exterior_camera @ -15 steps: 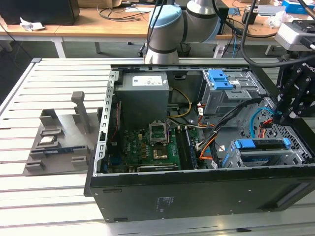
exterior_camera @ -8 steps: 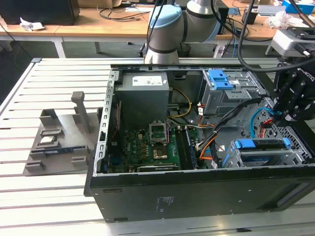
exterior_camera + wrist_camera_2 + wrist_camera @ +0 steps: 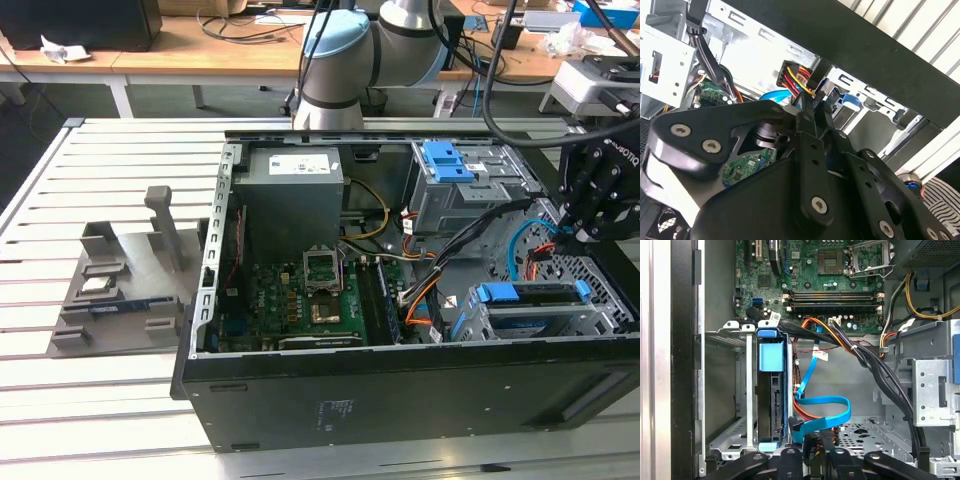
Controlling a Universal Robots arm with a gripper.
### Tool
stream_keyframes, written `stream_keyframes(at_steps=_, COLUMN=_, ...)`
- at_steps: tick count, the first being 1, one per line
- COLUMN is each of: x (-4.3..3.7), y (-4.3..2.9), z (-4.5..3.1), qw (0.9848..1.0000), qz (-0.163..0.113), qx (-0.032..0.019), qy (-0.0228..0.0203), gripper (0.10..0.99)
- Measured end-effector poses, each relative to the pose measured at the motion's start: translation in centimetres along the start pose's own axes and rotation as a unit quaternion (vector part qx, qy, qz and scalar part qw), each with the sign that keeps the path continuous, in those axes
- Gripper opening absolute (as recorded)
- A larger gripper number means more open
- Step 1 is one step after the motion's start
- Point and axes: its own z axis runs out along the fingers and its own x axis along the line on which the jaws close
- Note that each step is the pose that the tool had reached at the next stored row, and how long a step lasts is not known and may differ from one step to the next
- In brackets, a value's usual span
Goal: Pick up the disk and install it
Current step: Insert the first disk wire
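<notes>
Table [image 3: 100, 160]: I see one white slatted metal bench.
Case [image 3: 400, 390]: one black steel tower, side open, at the centre of the exterior view.
Board [image 3: 315, 300]: one green motherboard.
Disk [image 3: 530, 318]: one flat drive on blue plastic rails, seated in the cage at lower right of the exterior view. The first wrist view shows it edge-on [image 3: 774, 405].
Gripper [image 3: 578, 235]: black fingers pinched on a black plug [image 3: 807, 97]. The exterior view shows me this grip only small.
Cable [image 3: 825, 402]: one flat blue ribbon, looped.
</notes>
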Motion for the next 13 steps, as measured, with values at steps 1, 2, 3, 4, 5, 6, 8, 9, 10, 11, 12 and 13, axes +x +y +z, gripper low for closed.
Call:
stream_keyframes(at_steps=1, x=0.0, y=0.0, z=0.0, qw=1.0, qz=0.0, qx=0.0, qy=0.0002, gripper=0.22)
stream_keyframes(at_steps=2, x=0.0, y=0.0, z=-0.01, qw=1.0, qz=0.0, qx=0.0, qy=0.0005, gripper=0.22)
stream_keyframes(at_steps=3, x=0.0, y=0.0, z=0.0, qw=1.0, qz=0.0, qx=0.0, qy=0.0007, gripper=0.169)
stream_keyframes(at_steps=4, x=0.0, y=0.0, z=0.0, qw=1.0, qz=0.0, qx=0.0, qy=0.0009, gripper=0.169)
stream_keyframes(at_steps=5, x=0.0, y=0.0, z=0.0, qw=1.0, qz=0.0, qx=0.0, qy=0.0011, gripper=0.169)
stream_keyframes(at_steps=6, x=0.0, y=0.0, z=0.0, qw=1.0, qz=0.0, qx=0.0, qy=0.0013, gripper=0.169)
stream_keyframes(at_steps=8, x=0.11, y=-0.01, z=0.0, qw=1.0, qz=0.0, qx=0.0001, qy=0.0016, gripper=0.169)
stream_keyframes(at_steps=9, x=0.29, y=0.0, z=0.01, qw=1.0, qz=0.0, qx=0.0001, qy=0.002, gripper=0.169)
stream_keyframes(at_steps=10, x=0.57, y=0.01, z=0.03, qw=1.0, qz=0.0, qx=0.0001, qy=0.0022, gripper=0.169)
stream_keyframes(at_steps=11, x=0.92, y=0.02, z=0.05, qw=1.0, qz=0.0, qx=0.0, qy=0.0023, gripper=0.169)
stream_keyframes(at_steps=12, x=1.22, y=0.03, z=0.07, qw=1.0, qz=0.0, qx=0.0001, qy=0.0023, gripper=0.169)
stream_keyframes(at_steps=13, x=1.59, y=0.05, z=0.11, qw=1.0, qz=0.0, qx=0.0, qy=0.0023, gripper=0.169)
